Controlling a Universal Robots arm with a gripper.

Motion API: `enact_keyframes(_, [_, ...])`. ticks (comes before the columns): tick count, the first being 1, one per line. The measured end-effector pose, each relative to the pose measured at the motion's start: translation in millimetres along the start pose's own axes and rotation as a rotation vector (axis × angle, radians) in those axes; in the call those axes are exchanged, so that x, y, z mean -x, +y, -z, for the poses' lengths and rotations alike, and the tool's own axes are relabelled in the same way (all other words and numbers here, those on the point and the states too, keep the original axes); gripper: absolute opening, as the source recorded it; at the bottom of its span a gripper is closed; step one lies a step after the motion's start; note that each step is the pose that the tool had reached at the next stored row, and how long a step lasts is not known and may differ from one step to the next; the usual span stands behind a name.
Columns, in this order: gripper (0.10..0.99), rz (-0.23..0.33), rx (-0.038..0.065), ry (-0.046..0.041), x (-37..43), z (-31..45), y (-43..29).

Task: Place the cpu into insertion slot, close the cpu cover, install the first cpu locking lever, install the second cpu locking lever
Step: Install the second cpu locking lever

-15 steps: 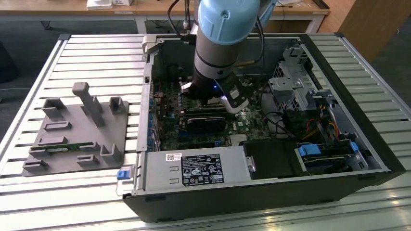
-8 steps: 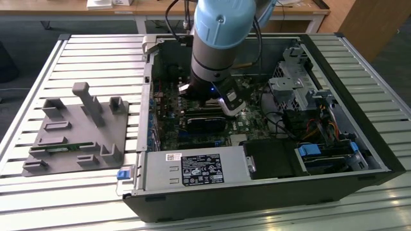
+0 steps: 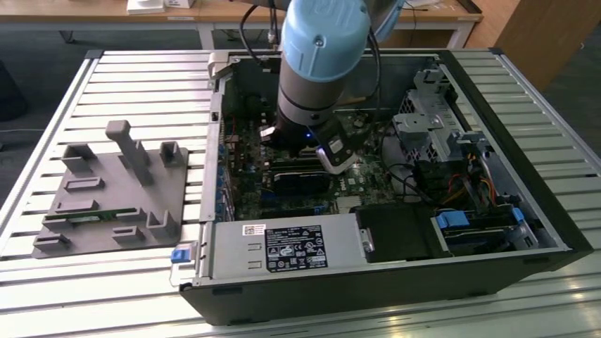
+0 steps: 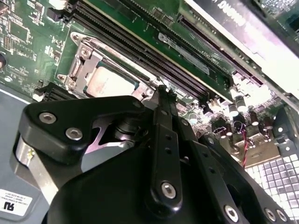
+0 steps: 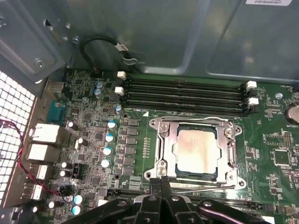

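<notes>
Item: open computer case [image 3: 376, 232] lying on a slatted tabletop [image 3: 141, 70], centre of the exterior view, with the arm reaching down into it. Gripper [image 5: 161, 183] — in the first wrist view its two black fingers [image 5: 155, 186] stood pressed together, clenched on nothing visible, tips at the lower edge of the insertion slot [image 5: 236, 179] in the lower middle of the frame. The cpu [image 5: 196, 150], pale silver top, lay seated in the slot at centre right of that view; the cpu cover [image 5: 163, 140], a silver frame, lay closed down around it with the chip showing through its window. In the second wrist view the chip [image 4: 110, 84] sat at upper left, the finger linkage looming below it. A thin locking lever [image 5: 205, 187] ran along the slot's lower edge just beside the fingertips; whether it was latched could not be told. Hazards, judged — closed tips this near the frame could slip off the thin lever and strike the green board [image 5: 93, 140] or the memory slots [image 5: 187, 93] above; a lever pressed off its hook would spring back, leaving the cover loose.
</notes>
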State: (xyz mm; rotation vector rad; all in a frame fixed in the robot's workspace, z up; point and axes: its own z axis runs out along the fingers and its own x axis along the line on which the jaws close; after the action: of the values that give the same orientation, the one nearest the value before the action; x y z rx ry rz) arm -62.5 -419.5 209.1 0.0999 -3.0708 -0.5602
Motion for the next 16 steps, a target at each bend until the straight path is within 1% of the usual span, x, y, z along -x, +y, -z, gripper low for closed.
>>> enact_keyframes(1, [0.106,0.000,0.005,-0.0003,-0.2,0.5,-1.3])
enact_keyframes(2, [0.106,0.000,0.007,-0.0005,-0.4,0.9,-2.4])
enact_keyframes(6, [0.106,0.000,0.014,-0.0008,-2.9,1.8,-5.2])
enact_keyframes(11, [0.106,-0.001,0.021,-0.0020,-3.2,0.8,-7.6])
enact_keyframes(12, [0.106,-0.005,0.022,-0.0036,-3.2,0.2,-7.9])
enact_keyframes(15, [0.106,-0.028,0.023,-0.0124,-3.2,-2.0,-8.7])
enact_keyframes(16, [0.106,-0.031,0.024,-0.0138,-3.4,-2.6,-9.1])
